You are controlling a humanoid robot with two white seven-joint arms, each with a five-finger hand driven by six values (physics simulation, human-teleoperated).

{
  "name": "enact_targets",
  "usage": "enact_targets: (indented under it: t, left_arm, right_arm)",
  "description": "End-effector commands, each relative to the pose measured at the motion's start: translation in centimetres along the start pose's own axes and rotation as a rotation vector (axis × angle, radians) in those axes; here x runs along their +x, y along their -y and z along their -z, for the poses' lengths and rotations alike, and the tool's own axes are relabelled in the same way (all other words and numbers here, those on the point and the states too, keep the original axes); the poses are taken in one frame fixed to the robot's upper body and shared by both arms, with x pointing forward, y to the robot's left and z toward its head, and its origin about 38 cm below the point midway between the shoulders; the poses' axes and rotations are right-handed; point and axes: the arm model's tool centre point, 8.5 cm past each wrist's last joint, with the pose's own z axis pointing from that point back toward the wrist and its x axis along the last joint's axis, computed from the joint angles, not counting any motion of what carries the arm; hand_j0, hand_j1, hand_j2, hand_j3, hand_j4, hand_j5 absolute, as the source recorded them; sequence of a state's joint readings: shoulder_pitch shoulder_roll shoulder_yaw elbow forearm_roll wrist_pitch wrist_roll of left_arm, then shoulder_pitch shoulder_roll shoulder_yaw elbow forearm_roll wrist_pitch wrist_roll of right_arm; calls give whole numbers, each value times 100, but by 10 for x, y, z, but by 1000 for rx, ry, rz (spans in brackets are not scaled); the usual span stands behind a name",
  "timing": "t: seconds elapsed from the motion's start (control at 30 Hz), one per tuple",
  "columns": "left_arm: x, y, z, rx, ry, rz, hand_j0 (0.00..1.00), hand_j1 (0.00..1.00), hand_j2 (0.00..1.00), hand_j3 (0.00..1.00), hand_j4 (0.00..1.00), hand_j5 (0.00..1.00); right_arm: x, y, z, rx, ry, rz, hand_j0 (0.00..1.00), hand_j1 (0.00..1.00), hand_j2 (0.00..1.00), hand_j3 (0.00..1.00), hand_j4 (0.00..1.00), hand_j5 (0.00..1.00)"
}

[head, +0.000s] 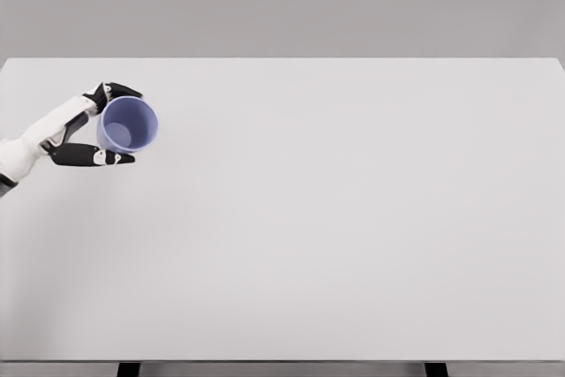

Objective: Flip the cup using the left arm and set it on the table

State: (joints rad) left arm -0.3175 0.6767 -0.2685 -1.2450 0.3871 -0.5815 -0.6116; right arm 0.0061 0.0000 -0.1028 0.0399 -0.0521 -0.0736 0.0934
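Left hand fingers hold cup, mouth up, at 10 o'clock of surface. Flip looks done; next: lower, release.

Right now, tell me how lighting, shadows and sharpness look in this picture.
Head view: flat, even light, no glare on the white rectangular table; the blue plastic cup in the left robot hand casts hardly any visible shadow; edges slightly soft.

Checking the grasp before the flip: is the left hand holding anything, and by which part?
Yes. The left hand holds the blue cup by its side wall, fingers on the far side and the thumb on the near side. The cup's opening faces the camera.
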Motion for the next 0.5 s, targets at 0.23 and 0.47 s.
enact_targets:
  t: [0.23, 0.47]
  left_arm:
    - [-30, 21, 2, 159, 59, -227, 47, 47, 47, 47, 47, 47]
    - [-46, 36, 1, 204, 47, -312, 47, 47, 47, 47, 47, 47]
  right_arm:
    - [0, 0, 0, 0, 0, 0, 100, 100, 100, 100, 100, 100]
    - [0, 0, 0, 0, 0, 0, 100, 100, 100, 100, 100, 100]
